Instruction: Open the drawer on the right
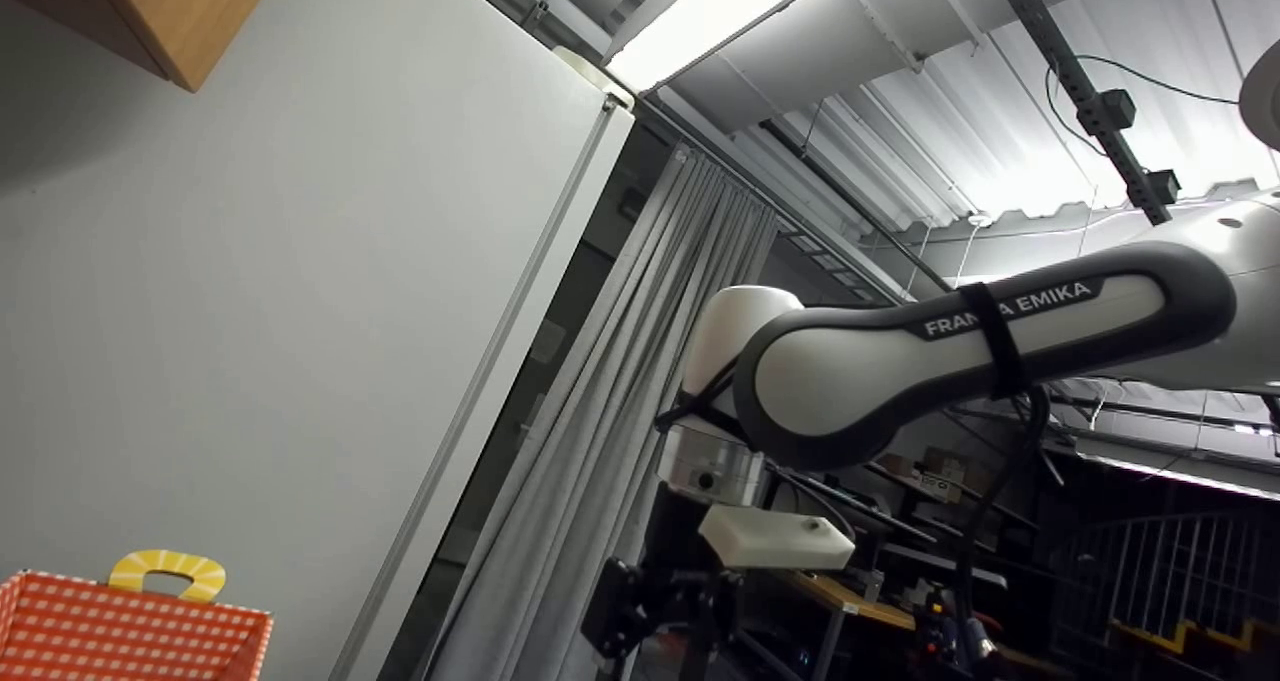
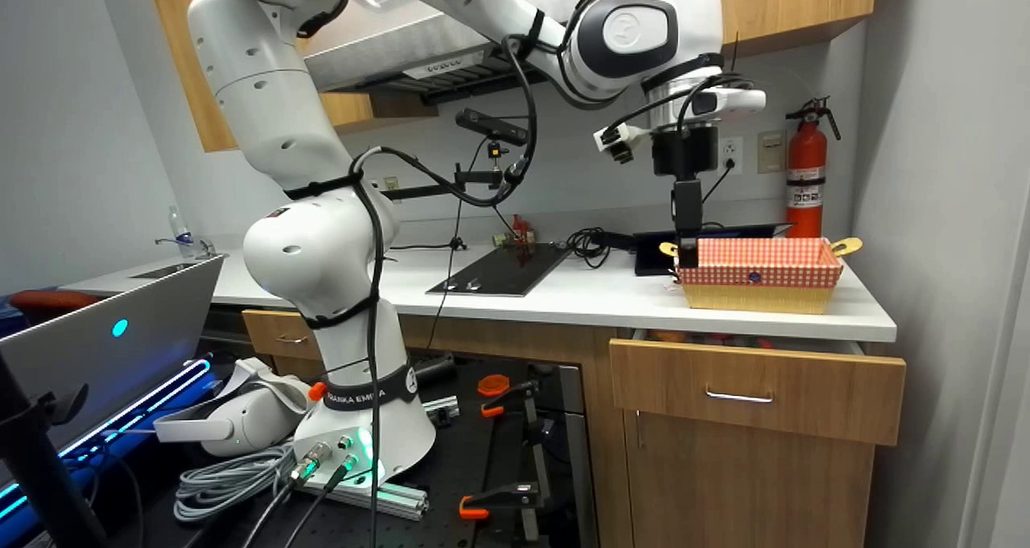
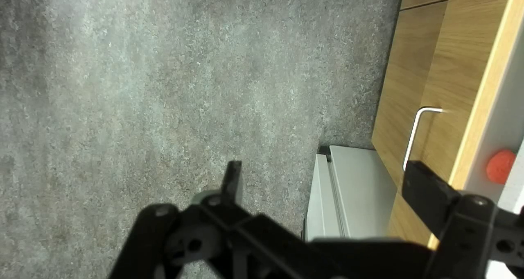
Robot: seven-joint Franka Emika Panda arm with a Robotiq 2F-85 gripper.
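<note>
Plainly, at the far left of an exterior view, a laptop (image 2: 129, 315) was seen with its lid raised. Just beside it a white headset (image 2: 249, 419) was placed, and below that a grey cable (image 2: 233, 482) was coiled. Next, the arm (image 2: 322, 246) was seen, its base (image 2: 362, 427) lit green. To the right of the base, two clamps (image 2: 515, 496) with orange parts were set. Behind, a dark cooktop (image 2: 507, 270) was let into the counter (image 2: 620, 298), and to its right a black cable (image 2: 590, 244) was bunched.

Further right, the gripper (image 2: 688, 250) was pointed downward, higher than the drawer (image 2: 756, 377). Its tips were seen in front of the left end of a red-checked basket (image 2: 760, 262); whether the two were touching could not be told. The basket was set on the counter, near its right end, and behind it a fire extinguisher (image 2: 806, 174) was seen upright. Below the basket, under the counter's right end, the drawer was partly pulled out. A metal handle (image 2: 739, 397) was fixed to its front, well apart from the gripper.

In the wrist view, grey floor (image 3: 184, 86) was shown at the left, then the fingers (image 3: 232, 182), spread well apart. At the far right, inside the drawer, a red round item (image 3: 500, 166) was seen.
</note>
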